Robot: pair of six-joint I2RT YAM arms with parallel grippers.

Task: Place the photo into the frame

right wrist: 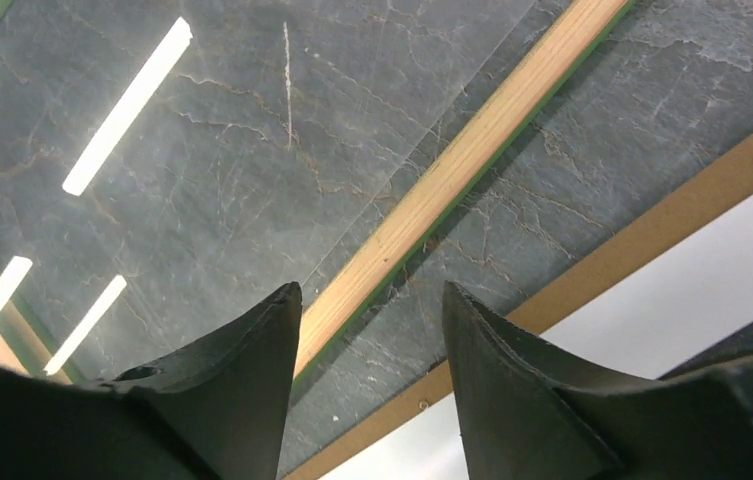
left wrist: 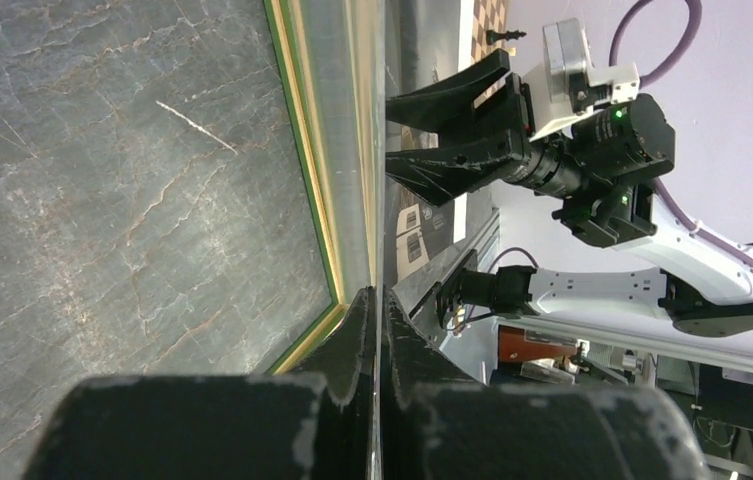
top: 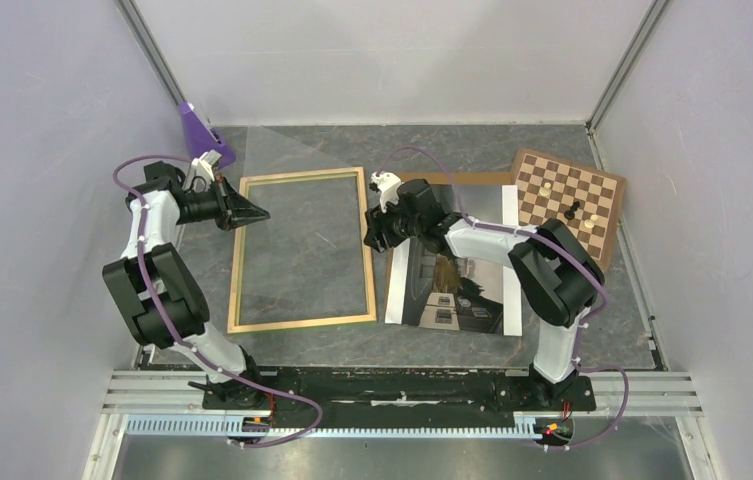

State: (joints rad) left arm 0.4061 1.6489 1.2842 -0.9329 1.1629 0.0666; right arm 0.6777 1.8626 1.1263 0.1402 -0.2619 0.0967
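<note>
1. Two grippers checked, both at the thin-railed rectangular picture frame point(top: 302, 322), pale wood uppermost, green showing along its edge.
2. Left gripper point(top: 252, 213): fingers pressed together on a thin clear pane point(left wrist: 384, 150), seen edge-on in the left wrist view. Positioned at the frame's far left corner.
3. Right gripper point(top: 375, 238): jaws apart, nothing between them. Hovering near the middle of the frame's right side, one finger to each side of the right rail in its own wrist view.
4. Frame: flat on the grey marbled table point(top: 432, 150), left of centre, table surface visible through its opening.
5. Large glossy rectangular photo point(top: 452, 290), dark scene with white strips along both long edges: face up, outside the frame, just beside its right rail, partly under the right arm.
6. Photo resting on a plain brown hardboard panel point(top: 472, 178), panel edge exposed at the far side.
7. Brown-and-cream chessboard point(top: 592, 190): far right, just beside the panel's far right corner, a few chess pieces point(top: 573, 210) standing on it.
</note>
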